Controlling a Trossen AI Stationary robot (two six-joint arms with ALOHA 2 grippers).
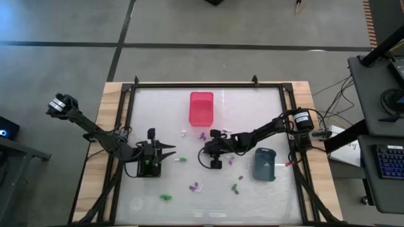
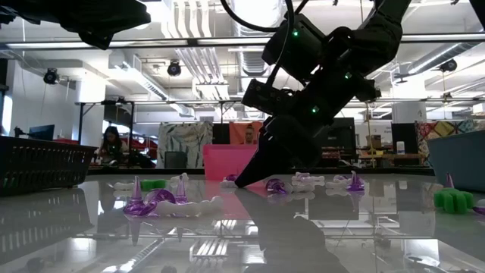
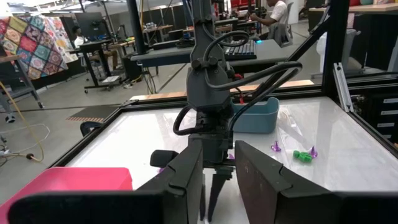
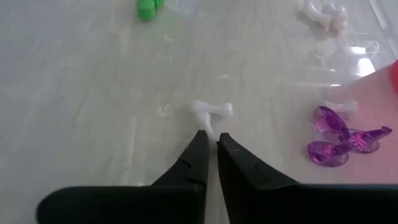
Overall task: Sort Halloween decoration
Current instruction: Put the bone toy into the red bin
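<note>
Tiny Halloween decoration pieces lie scattered on the white table: a white one (image 4: 211,112), two purple ones (image 4: 339,134), a green one (image 4: 147,9), and more purple (image 1: 196,186) and green (image 1: 165,197) nearer the front edge. My right gripper (image 4: 211,135) reaches in from the right at mid-table (image 1: 204,150), slanting down, its tips shut at the white piece. My left gripper (image 3: 219,177) hangs level at the left (image 1: 170,149), open, with nothing between its fingers. My right gripper touches the white piece's near end (image 4: 206,126) with the shut free ends of its two fingers. The fingers slant down from the table's right side. The rest of the piece lies flat on the table beyond the tips.
A pink bin (image 1: 201,108) stands at the far middle, and a grey-blue bin (image 1: 265,164) at the right beside my right arm. A black bin (image 1: 150,166) sits under my left arm. More pieces (image 1: 184,133) lie near the pink bin. A dark frame (image 1: 208,84) edges the table.
</note>
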